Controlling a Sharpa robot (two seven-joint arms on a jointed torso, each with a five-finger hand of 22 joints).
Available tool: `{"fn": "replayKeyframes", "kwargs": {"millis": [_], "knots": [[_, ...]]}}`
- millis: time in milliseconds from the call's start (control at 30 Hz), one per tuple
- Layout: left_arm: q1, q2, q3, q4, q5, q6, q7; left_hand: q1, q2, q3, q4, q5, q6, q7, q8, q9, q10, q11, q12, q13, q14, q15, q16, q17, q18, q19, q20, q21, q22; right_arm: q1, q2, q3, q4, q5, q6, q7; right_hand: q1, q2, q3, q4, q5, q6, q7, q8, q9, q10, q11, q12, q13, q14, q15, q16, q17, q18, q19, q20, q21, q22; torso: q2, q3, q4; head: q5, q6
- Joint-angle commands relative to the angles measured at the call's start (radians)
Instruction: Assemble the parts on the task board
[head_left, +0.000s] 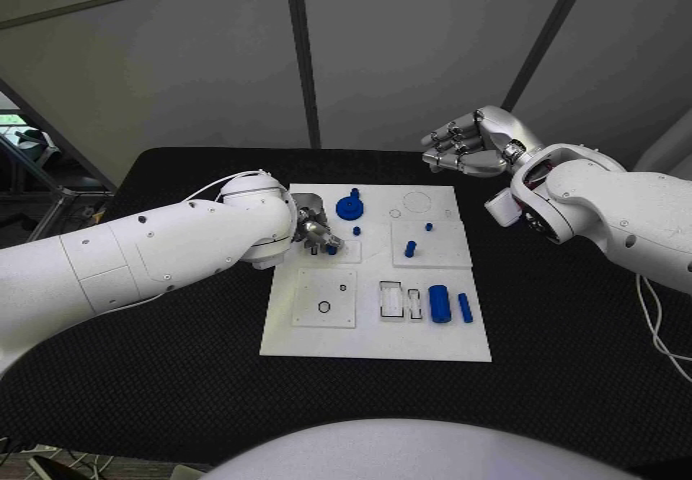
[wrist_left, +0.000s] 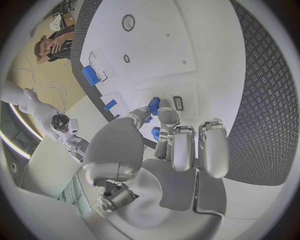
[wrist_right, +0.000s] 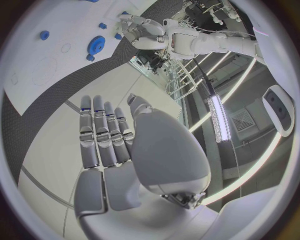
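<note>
The white task board (head_left: 378, 335) lies mid-table. My left hand (head_left: 319, 236) is low over its near-left upper panel, thumb and a finger pinching a small blue part (wrist_left: 154, 106) beside a small rectangular slot (wrist_left: 177, 103). A blue gear (head_left: 351, 208) stands just beyond that hand. Short blue pegs (head_left: 410, 248) stand in the upper right panel. A blue block (head_left: 440, 303) and a blue pin (head_left: 464, 307) lie at the lower right. My right hand (head_left: 469, 142) hovers past the board's far right corner, fingers straight (wrist_right: 103, 135), holding nothing.
The black table (head_left: 577, 330) runs wide on both sides of the board. A lower left panel with a small round hole (head_left: 325, 306) and a clear rectangular frame (head_left: 391, 299) are uncovered. My left forearm (head_left: 159, 250) crosses the table's left side.
</note>
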Motion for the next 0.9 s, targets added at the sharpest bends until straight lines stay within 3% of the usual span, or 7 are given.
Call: {"fn": "replayKeyframes", "kwargs": {"millis": [33, 367, 500, 567, 667, 767, 900], "knots": [[0.001, 0.002, 0.0, -0.003, 0.006, 0.014, -0.005, 0.0, 0.012, -0.012, 0.004, -0.002, 0.008, 0.002, -0.007, -0.002, 0.007, 0.001, 0.006, 0.001, 0.087, -0.005, -0.001, 0.199, -0.095, 0.047, -0.007, 0.007, 0.11, 0.002, 0.001, 0.001, 0.0, -0.002, -0.004, 0.005, -0.001, 0.009, 0.003, -0.005, 0.005, 0.002, 0.011, 0.001, 0.001, -0.01, 0.001, 0.006, -0.001, -0.001, 0.003, 0.005, -0.002, 0.004, 0.006, 0.003, -0.005, -0.001, 0.0, -0.0002, -0.0006, -0.001, -0.001], [0.001, 0.004, 0.0, -0.008, 0.007, 0.011, -0.005, -0.009, 0.024, -0.086, 0.059, -0.014, 0.013, 0.001, -0.008, -0.005, 0.01, 0.0, 0.014, 0.006, 0.087, -0.005, -0.001, 0.199, -0.097, 0.049, -0.007, 0.011, 0.117, 0.002, 0.002, 0.001, -0.002, -0.002, -0.002, 0.006, -0.003, 0.008, 0.004, -0.005, 0.007, 0.002, 0.011, 0.001, 0.001, -0.01, 0.001, 0.006, -0.001, -0.001, 0.003, 0.005, -0.002, 0.004, 0.007, 0.003, -0.005, -0.001, 0.0, -0.0002, 0.0005, -0.002, -0.003], [0.001, 0.004, 0.0, -0.009, 0.007, 0.005, -0.005, -0.004, 0.032, -0.127, 0.09, -0.072, 0.015, 0.0, -0.007, -0.005, 0.011, 0.0, 0.018, 0.008, 0.088, -0.005, -0.001, 0.2, -0.097, 0.05, -0.008, 0.013, 0.121, 0.001, 0.003, 0.001, -0.003, -0.002, 0.0, 0.007, -0.004, 0.008, 0.004, -0.004, 0.009, 0.002, 0.011, 0.001, 0.001, -0.01, 0.001, 0.006, -0.001, -0.001, 0.003, 0.006, -0.003, 0.004, 0.007, 0.003, -0.006, -0.002, 0.0, 0.0001, 0.0003, -0.002, -0.003], [0.001, 0.004, 0.0, -0.01, 0.007, -0.001, -0.006, -0.001, 0.038, -0.151, 0.108, -0.144, 0.016, -0.001, -0.006, -0.005, 0.011, 0.0, 0.019, 0.007, 0.088, -0.005, -0.001, 0.2, -0.097, 0.05, -0.008, 0.012, 0.121, 0.001, 0.003, 0.001, -0.003, -0.002, 0.005, 0.009, -0.005, 0.008, 0.003, -0.004, 0.009, 0.002, 0.011, 0.001, 0.001, -0.01, 0.001, 0.007, -0.001, -0.001, 0.003, 0.006, -0.003, 0.004, 0.007, 0.003, -0.007, -0.002, -0.001, 0.0, -0.0004, -0.002, -0.002], [0.001, 0.003, 0.001, -0.011, 0.007, -0.01, -0.007, -0.002, 0.043, -0.188, 0.126, -0.218, 0.017, -0.001, -0.003, -0.004, 0.01, 0.0, 0.019, 0.004, 0.088, -0.005, -0.001, 0.2, -0.097, 0.05, -0.008, 0.011, 0.121, 0.001, 0.004, 0.001, -0.004, -0.002, 0.011, 0.013, -0.008, 0.008, 0.003, -0.003, 0.011, 0.002, 0.011, 0.001, 0.001, -0.011, 0.001, 0.007, -0.001, -0.002, 0.004, 0.006, -0.005, 0.004, 0.007, 0.003, -0.008, -0.003, 0.0, -0.0004, 0.0002, -0.003, -0.001], [0.001, 0.002, 0.001, -0.01, 0.007, -0.016, -0.007, -0.013, 0.051, -0.214, 0.129, -0.242, 0.017, -0.001, 0.0, -0.003, 0.01, 0.0, 0.02, 0.004, 0.088, -0.005, -0.001, 0.2, -0.097, 0.05, -0.008, 0.011, 0.123, 0.001, 0.004, 0.001, -0.004, -0.002, 0.013, 0.014, -0.008, 0.008, 0.003, -0.003, 0.011, 0.002, 0.011, 0.001, 0.001, -0.011, 0.001, 0.007, -0.001, -0.002, 0.004, 0.006, -0.005, 0.004, 0.007, 0.003, -0.008, -0.003, 0.0, -0.0004, 0.0011, -0.004, -0.001], [0.001, -0.002, 0.002, -0.006, 0.007, -0.027, -0.006, -0.019, 0.056, -0.227, 0.13, -0.248, 0.017, -0.001, 0.001, -0.003, 0.009, 0.0, 0.019, 0.002, 0.088, -0.005, -0.001, 0.2, -0.097, 0.05, -0.008, 0.01, 0.123, 0.001, 0.003, 0.001, -0.005, -0.002, 0.014, 0.013, -0.009, 0.008, 0.003, -0.002, 0.012, 0.001, 0.011, 0.001, 0.001, -0.012, 0.002, 0.007, -0.001, -0.003, 0.004, 0.006, -0.005, 0.004, 0.007, 0.004, -0.009, -0.003, 0.001, -0.0013, 0.002, -0.004, -0.001]]}}
